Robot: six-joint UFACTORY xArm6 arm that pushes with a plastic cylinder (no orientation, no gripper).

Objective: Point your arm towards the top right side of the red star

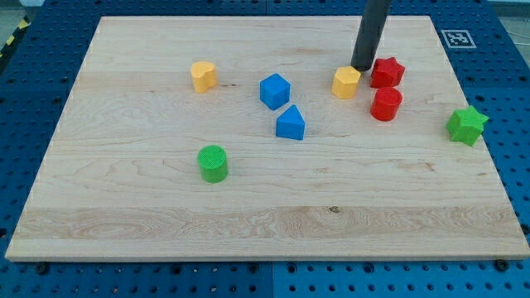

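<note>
The red star (387,72) is located near the top right corner of the wooden board (149,207), close to the top edge. The rod's tip (362,68) is seen resting between the yellow hexagonal block (346,82) and the red star, just at the star's left side. No claw is fitted; nothing is held, and only a plain rod end is presented.

Risk: the target spot lies at the star's top right, on the far side from the tip. If a straight path is taken, the star is likely to be pushed towards the right edge, or down against the red cylinder (386,104) just below it. The yellow block may also be nudged if the tip is swung left. A route around the star's top is judged safer.

Markings: a black-and-white fiducial tag (455,38) is visible at the board's top right corner. No readable text or brand is seen.
</note>
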